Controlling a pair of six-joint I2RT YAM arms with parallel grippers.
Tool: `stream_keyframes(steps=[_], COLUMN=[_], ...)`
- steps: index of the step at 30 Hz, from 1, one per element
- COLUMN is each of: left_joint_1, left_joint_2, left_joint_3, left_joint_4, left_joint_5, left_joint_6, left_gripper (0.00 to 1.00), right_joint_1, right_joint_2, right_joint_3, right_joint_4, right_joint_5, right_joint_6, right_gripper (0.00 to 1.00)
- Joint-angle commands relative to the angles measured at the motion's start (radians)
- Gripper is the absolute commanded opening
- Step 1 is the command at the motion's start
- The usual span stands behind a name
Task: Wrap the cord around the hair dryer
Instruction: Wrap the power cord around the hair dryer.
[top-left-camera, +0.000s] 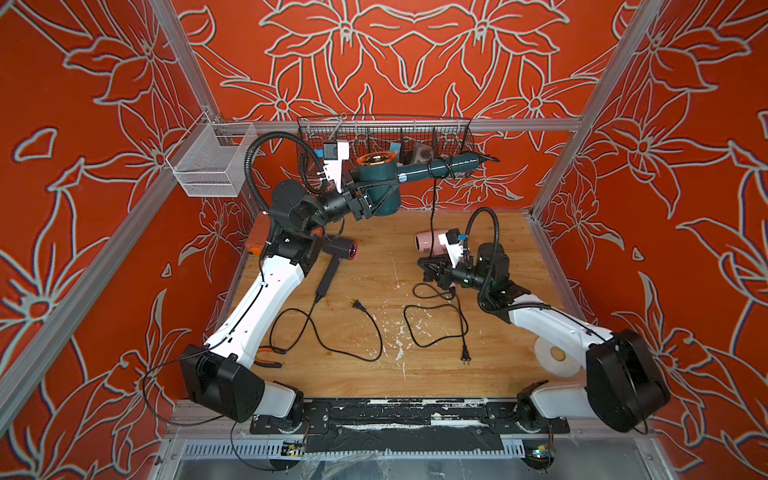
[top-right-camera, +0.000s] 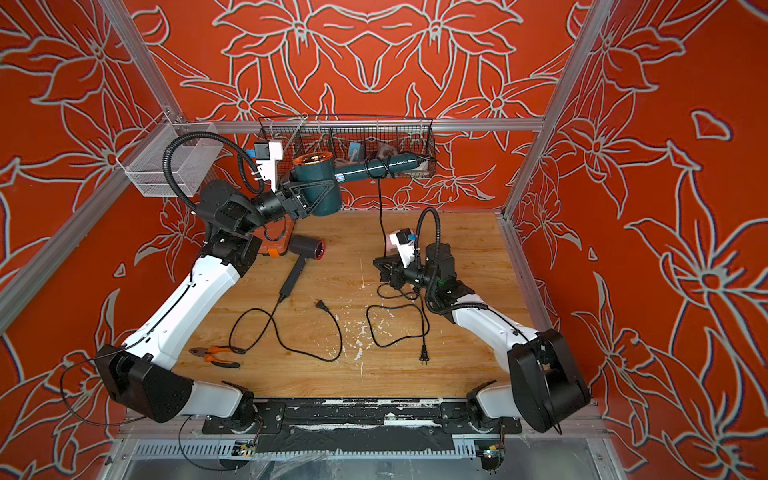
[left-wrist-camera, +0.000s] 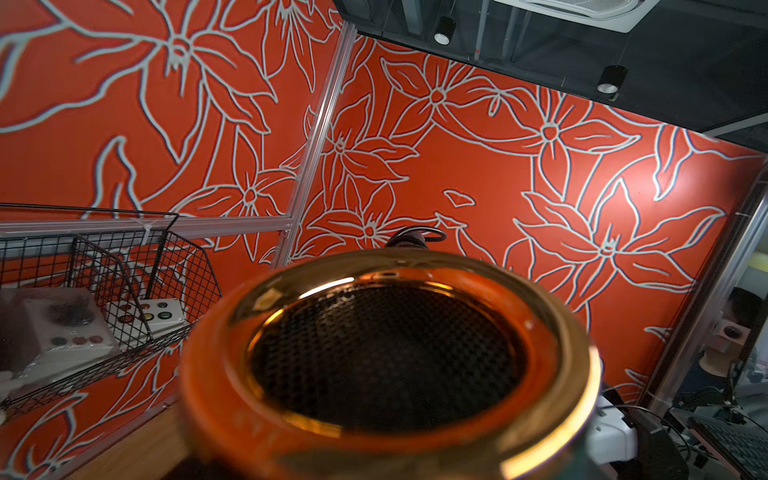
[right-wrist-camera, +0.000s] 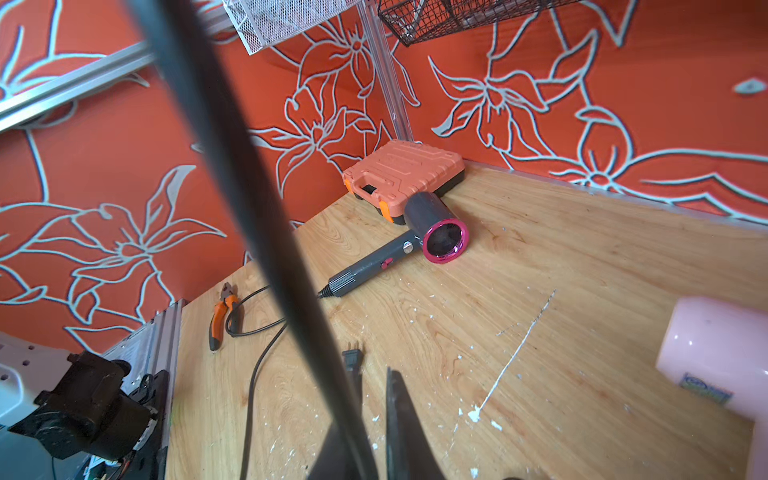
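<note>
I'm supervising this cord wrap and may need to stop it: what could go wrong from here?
The teal hair dryer, held aloft by the left gripper, has its handle tip apparently near the black wire basket; turning could snag it. Its cord hangs beside the pink hair dryer and might drag it.

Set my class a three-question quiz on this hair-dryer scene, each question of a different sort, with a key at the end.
1. True or false: the teal hair dryer lies flat on the table.
2. Multiple choice: which hand tool lies on the table? A) hammer B) pliers C) scissors
3. Short answer: how many hair dryers are in view, and in what colours?

Key
1. False: the left gripper holds it up in the air.
2. B.
3. Three: the teal one, a grey hair dryer and a pink hair dryer.
</note>
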Motion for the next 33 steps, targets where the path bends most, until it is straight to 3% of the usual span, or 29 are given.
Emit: stream_keyframes(steps=[1,9,13,19,27,33], left_joint_1=[0.006,0.006,0.006,-0.011,-0.101,-0.162], left_joint_2=[-0.010,0.018,0.028,0.076,0.107,0.080], left_joint_3=[0.006,0.019,-0.009,-0.042,-0.103,-0.200], left_joint_4=[0.103,-0.130,-0.252,-0.353,-0.485,-0.486], left_joint_5=[-0.091,-0.152,-0.181,-0.172,-0.136,-0.074], left_joint_6=[0.016,0.237,0.367,0.431,0.533,0.537], left_gripper=[0.00,0.00,0.00,0.00,0.00,0.00], right_joint_1=[0.055,0.214,0.309,0.427,0.438,0.426], right_joint_2=[-0.059,-0.193,-0.239,-0.207,-0.061,0.021], right_joint_3=[-0.019,0.093,0.225,0.502,0.937,1.109], right_joint_4=[-0.125,-0.628,-0.930,-1.284,-1.607,-1.689], right_joint_5=[0.111,0.308,0.386,0.490,0.617,0.756], right_joint_6=[-0.042,-0.201,-0.240,-0.309,-0.497,-0.635], right_gripper=[0.00,0.00,0.00,0.00,0.00,0.00])
